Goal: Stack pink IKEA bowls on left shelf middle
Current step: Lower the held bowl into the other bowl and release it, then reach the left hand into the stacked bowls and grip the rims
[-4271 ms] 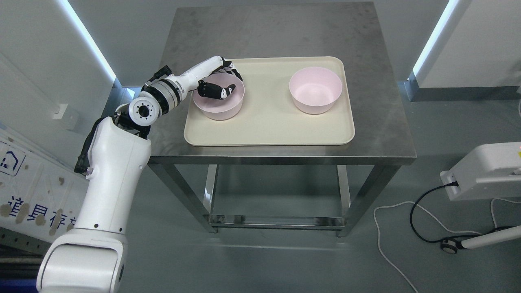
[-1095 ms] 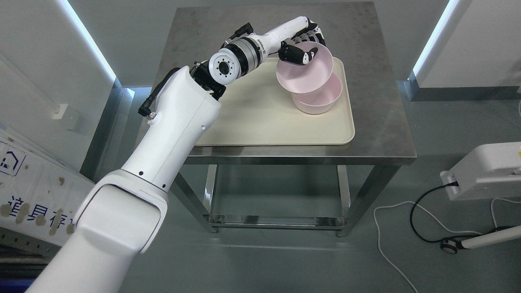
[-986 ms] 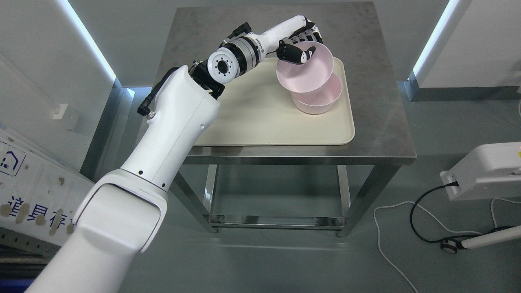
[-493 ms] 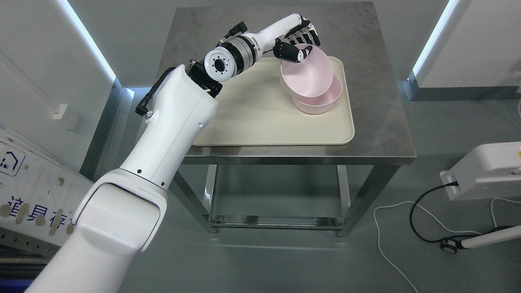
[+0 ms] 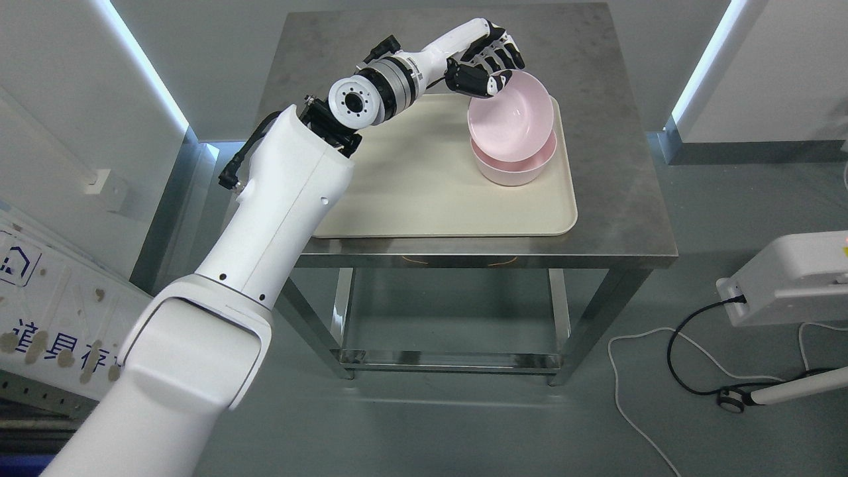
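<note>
Left robot hand: upper centre of frame; you see its fingers curled at the upper bowl's far-left rim; whether they grip it cannot be told.
Upper bowl: tilted, nested in lower bowl.
Tray: on counter, carries both.

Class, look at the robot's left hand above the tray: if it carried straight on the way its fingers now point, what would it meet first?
The left hand points right and slightly down, so it would probably first meet the upper pink bowl's near rim, at its fingertips. Depth is unclear from one view.
</note>
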Tool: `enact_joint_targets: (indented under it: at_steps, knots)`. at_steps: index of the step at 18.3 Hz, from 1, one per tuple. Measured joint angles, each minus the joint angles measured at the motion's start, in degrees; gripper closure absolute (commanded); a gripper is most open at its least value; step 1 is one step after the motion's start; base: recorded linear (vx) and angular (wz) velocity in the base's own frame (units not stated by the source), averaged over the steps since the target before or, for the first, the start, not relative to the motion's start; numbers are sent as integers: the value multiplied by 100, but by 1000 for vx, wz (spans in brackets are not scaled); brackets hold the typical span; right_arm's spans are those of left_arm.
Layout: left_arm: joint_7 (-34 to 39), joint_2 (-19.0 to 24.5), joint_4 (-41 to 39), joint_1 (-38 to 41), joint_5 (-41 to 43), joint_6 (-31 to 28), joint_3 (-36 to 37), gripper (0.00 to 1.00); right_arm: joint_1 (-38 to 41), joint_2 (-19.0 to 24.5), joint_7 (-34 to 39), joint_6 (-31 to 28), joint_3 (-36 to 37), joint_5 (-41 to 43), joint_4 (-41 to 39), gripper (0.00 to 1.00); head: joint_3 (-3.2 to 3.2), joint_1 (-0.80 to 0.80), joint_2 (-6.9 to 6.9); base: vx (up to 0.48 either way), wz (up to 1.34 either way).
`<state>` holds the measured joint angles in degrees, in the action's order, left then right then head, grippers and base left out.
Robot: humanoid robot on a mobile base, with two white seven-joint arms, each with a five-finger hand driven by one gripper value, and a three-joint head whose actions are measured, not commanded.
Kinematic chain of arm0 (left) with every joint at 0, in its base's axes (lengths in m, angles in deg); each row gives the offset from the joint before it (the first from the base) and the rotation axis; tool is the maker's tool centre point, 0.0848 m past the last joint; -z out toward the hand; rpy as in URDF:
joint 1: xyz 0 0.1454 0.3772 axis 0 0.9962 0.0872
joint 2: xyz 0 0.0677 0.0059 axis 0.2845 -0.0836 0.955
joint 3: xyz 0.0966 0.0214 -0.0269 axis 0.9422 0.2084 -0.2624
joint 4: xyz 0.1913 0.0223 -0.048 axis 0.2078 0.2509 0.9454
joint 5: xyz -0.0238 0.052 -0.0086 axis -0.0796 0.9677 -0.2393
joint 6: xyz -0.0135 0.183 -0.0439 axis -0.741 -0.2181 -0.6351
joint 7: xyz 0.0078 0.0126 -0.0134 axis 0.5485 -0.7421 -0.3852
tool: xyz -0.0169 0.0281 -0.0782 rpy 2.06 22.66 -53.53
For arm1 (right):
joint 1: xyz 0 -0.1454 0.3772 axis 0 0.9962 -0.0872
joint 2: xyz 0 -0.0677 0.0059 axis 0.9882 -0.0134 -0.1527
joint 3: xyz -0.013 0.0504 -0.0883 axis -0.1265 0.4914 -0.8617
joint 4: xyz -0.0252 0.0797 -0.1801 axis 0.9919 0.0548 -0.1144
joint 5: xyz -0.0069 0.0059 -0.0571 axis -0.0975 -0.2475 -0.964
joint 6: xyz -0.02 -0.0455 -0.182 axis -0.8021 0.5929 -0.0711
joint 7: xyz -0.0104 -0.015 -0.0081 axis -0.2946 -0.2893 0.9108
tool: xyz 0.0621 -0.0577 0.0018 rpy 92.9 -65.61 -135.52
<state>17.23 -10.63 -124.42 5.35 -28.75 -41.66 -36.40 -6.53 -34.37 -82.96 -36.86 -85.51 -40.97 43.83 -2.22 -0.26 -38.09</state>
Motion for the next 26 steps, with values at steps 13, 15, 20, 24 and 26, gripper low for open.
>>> enact_joint_targets:
  at_steps: [13,15,20,24,26]
  knots:
    - [351,-2,-85,194,-383,185,76,19,0,0,0,0,0,0,0,0,0,0,0,0,0]
    - [740,-2,-245,273,-488,379,-77,18,0,0,0,0,0,0,0,0,0,0,0,0,0]
    - [490,-2,-1010,639,-1324,561,-627,17,0,0,0,0,0,0,0,0,0,0,0,0,0]
    - [-434,-2,-1933,1599,-1468,605,-736,16,0,0,1,0,0,0,0,0,0,0,0,0,0]
    - [-562,-2,-2269,2003,-1099,690,-732,16,0,0,1,0,0,0,0,0,0,0,0,0,0]
